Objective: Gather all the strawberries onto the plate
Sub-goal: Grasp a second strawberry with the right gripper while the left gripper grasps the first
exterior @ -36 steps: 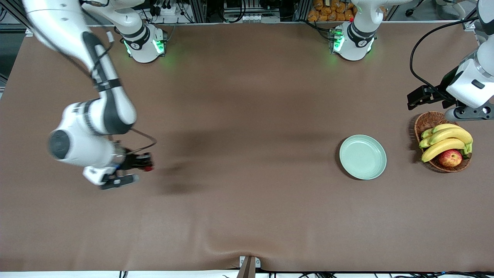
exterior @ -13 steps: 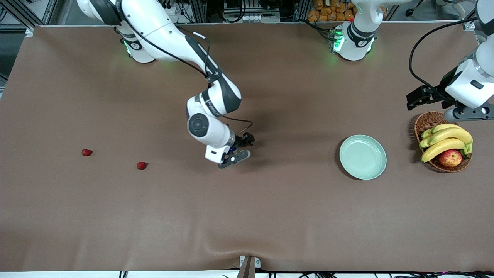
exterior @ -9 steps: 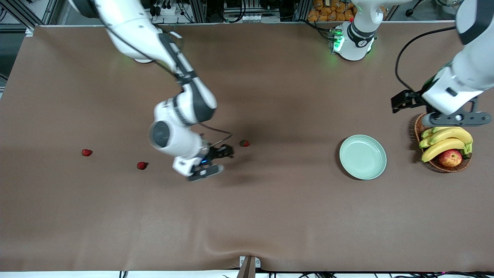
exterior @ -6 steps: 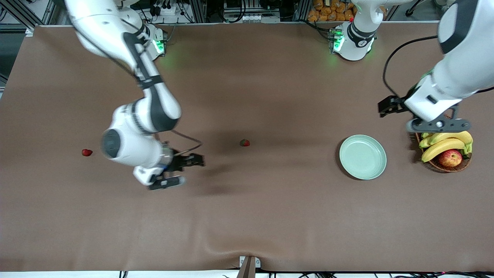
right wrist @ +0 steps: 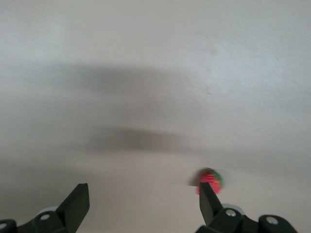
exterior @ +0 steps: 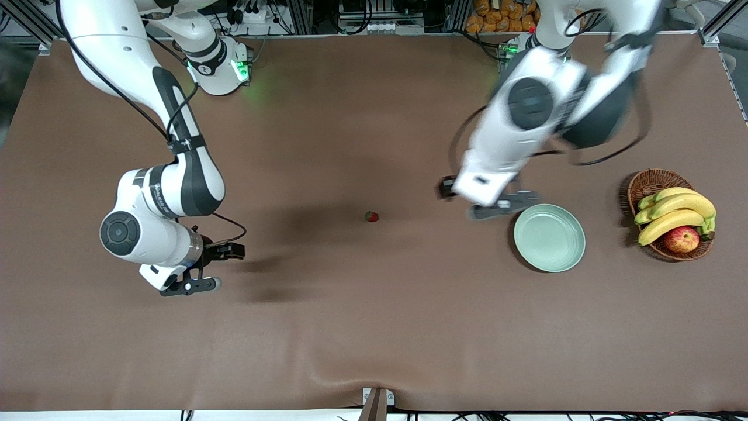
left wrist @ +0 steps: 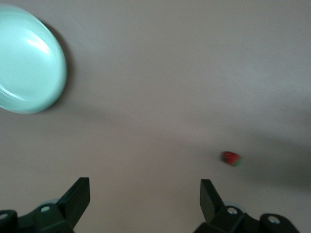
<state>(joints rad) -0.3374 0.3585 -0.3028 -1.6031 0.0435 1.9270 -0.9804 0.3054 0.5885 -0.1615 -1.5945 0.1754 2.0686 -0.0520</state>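
One strawberry (exterior: pixel 371 216) lies on the bare table mid-way along it; it also shows in the left wrist view (left wrist: pixel 230 158). The mint-green plate (exterior: pixel 549 237) lies toward the left arm's end and shows in the left wrist view (left wrist: pixel 26 58). My left gripper (exterior: pixel 474 197) is open and empty, in the air beside the plate's rim on the side of that strawberry. My right gripper (exterior: pixel 213 269) is open and empty, low over the table at the right arm's end. A second strawberry (right wrist: pixel 210 180) lies right beside one of its fingertips (right wrist: pixel 209 199). The third strawberry is hidden under the right arm.
A brown wicker basket (exterior: pixel 646 184) with bananas (exterior: pixel 678 210) and an apple (exterior: pixel 681 238) stands at the left arm's end, next to the plate. The brown table cloth bulges at the front edge (exterior: pixel 374 383).
My right gripper let a strawberry go in the middle of the table and swung back to its own end. My left arm moved from over the basket to beside the plate.
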